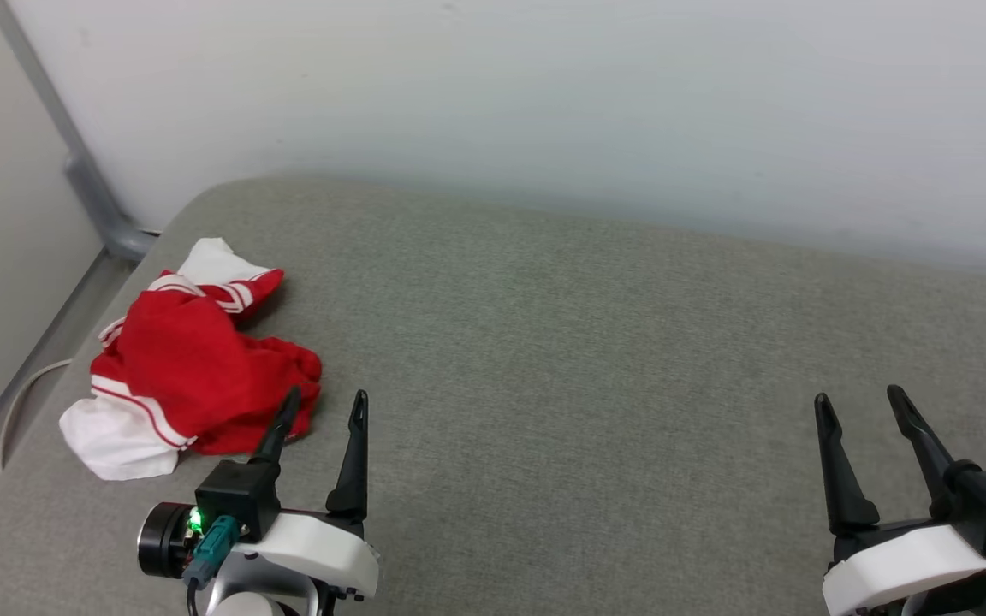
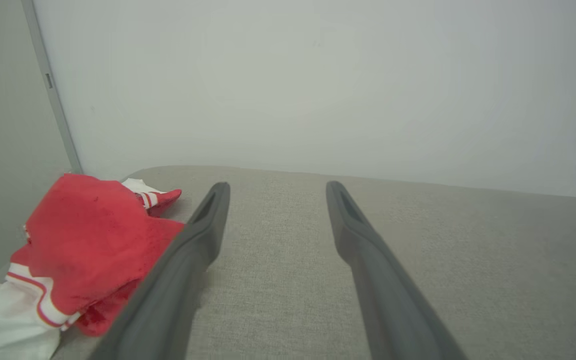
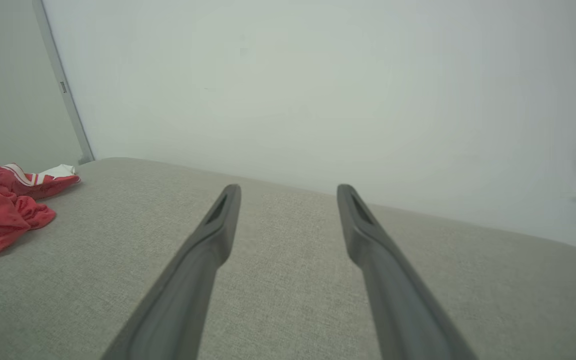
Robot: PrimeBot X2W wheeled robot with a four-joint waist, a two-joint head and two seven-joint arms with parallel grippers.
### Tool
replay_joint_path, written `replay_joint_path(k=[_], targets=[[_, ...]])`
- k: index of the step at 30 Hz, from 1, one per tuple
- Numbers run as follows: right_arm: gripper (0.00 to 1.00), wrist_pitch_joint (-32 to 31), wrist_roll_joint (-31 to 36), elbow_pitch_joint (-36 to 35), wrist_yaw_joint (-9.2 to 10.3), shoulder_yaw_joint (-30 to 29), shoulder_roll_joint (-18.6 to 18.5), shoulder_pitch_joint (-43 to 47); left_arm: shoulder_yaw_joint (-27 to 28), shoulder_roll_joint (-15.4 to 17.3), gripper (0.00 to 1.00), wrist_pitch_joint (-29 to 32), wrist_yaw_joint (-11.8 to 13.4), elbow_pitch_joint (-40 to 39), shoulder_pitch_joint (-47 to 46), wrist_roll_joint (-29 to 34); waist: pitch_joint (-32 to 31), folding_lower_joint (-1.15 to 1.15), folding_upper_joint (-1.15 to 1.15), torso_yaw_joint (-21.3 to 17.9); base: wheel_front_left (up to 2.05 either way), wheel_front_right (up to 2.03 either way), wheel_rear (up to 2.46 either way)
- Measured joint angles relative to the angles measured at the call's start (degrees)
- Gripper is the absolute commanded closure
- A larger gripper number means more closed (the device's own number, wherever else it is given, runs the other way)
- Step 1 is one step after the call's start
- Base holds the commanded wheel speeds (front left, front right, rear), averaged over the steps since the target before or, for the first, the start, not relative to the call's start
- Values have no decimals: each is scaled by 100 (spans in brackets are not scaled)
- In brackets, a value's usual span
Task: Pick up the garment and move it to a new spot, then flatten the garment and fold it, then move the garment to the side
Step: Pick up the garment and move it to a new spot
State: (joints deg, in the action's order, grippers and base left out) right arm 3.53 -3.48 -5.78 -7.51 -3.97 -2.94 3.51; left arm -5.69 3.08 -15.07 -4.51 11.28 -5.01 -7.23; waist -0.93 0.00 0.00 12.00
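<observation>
Ok so the garment (image 1: 193,368) is sitting in a crumpled heap at the left end of the grey fabric-covered counter (image 1: 587,342), near the back corner. The red body is bunched up, with white sleeve bits poking out at the near and far ends. The left gripper (image 1: 326,396) hovers just beside it, jaws spread wide and holding nothing. In the head view one finger overlaps the heap's near-right edge. The right gripper (image 1: 858,396) is well apart on the right side, jaws also wide and empty.

The step in hand looks like the first pickup. My take: use the left arm since it's right there and swing it a bit left so the heap sits between the fingers. Come down on a thick red fold rather than a thin sleeve edge, and pinch enough layers that nothing slips on the lift. The heap's close to the counter's edge, so carry it inward, not outward.

Count: one garment, two grippers, two fingers on each.
</observation>
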Motion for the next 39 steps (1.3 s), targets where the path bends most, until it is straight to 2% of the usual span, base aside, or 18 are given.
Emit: replay_joint_path(k=[14,21,27,33,39], targets=[[0,69,-115,74,0,289,1,-53,136,-8,0,0,-65,-14,-3,-144,7,0,0,1132,0,0,0],[0,124,-131,126,0,357,1,-99,167,-9,0,0,-104,-43,1,-151,2,0,0,1532,0,0,0],[0,151,-151,174,0,386,0,-122,223,-9,0,0,-130,-44,12,-151,-8,0,0,1665,0,0,0],[0,157,-188,225,0,425,1,-126,319,-10,0,0,-152,-30,12,-152,10,0,0,1634,0,0,0],[0,116,-152,168,0,389,0,-162,439,-11,0,4,-201,342,-296,-523,180,0,0,1555,0,0,0]])
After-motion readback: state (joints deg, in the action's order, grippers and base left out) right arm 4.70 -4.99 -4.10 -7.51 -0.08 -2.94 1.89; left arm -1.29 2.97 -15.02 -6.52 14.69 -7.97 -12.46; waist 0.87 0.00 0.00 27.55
